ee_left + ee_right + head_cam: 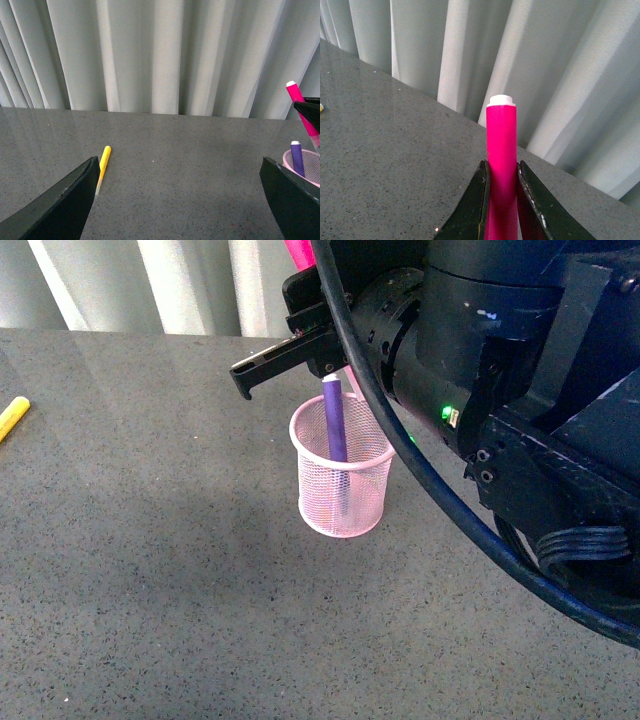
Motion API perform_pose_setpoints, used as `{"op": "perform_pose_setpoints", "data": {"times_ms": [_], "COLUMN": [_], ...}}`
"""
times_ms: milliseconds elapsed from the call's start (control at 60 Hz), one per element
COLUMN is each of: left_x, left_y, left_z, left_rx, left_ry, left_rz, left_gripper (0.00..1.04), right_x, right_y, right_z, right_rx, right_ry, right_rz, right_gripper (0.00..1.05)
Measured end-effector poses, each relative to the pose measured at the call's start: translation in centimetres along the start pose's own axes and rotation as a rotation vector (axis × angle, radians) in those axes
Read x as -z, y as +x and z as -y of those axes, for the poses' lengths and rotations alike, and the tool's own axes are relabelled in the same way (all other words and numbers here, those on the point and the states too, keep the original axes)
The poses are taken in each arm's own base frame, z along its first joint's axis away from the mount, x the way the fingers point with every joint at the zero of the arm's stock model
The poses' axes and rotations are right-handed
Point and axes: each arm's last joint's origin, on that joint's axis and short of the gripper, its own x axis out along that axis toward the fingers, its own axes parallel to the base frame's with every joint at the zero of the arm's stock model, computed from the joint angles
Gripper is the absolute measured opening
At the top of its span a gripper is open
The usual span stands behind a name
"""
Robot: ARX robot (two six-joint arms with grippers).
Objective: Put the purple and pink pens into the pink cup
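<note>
Magenta-pink plastic marker (501, 165) is pinched by the right gripper (501, 200) above the pale pink wire-mesh cup (343, 478) at frame centre, risking collision with the deep purple marker (334, 420) inside; the left gripper (180, 200) is spread.

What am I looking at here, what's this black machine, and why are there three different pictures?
It is a two-armed robot at a grey table. One picture comes from a camera on its body; the other two come from cameras on each wrist. The right gripper is shut on a pink pen, held above a pink mesh cup. A purple pen already stands in that cup. The left gripper is open and holds nothing. A yellow pen lies on the table near it.
</note>
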Motion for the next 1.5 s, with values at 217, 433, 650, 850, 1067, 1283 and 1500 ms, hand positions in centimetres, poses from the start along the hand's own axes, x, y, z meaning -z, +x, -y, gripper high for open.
{"op": "perform_pose_setpoints", "data": {"times_ms": [217,433,650,850,1067,1283,1500], "left_x": [0.0,0.0,0.0,0.0,0.0,0.0,0.0], "left_y": [0.0,0.0,0.0,0.0,0.0,0.0,0.0], "left_z": [0.0,0.0,0.0,0.0,0.0,0.0,0.0], "left_rx": [0.000,0.000,0.000,0.000,0.000,0.000,0.000], "left_ry": [0.000,0.000,0.000,0.000,0.000,0.000,0.000], "left_rz": [0.000,0.000,0.000,0.000,0.000,0.000,0.000], "left_gripper": [0.98,0.98,0.98,0.98,0.98,0.98,0.98], "right_x": [0.5,1.1,1.7,2.2,2.8,2.7,-0.1], "right_y": [0.2,0.1,-0.4,-0.8,-1.1,-1.6,-3.8], "right_z": [-0.8,-1.5,-1.7,-1.7,-1.5,-0.9,0.9], "right_rx": [-0.022,-0.038,-0.041,-0.035,-0.016,0.000,0.079], "right_ry": [0.024,0.053,0.065,0.068,0.089,0.135,0.194], "right_rz": [0.011,0.009,0.002,-0.013,-0.050,-0.074,-0.106], "right_gripper": [0.11,0.11,0.11,0.11,0.35,0.73,0.99]}}
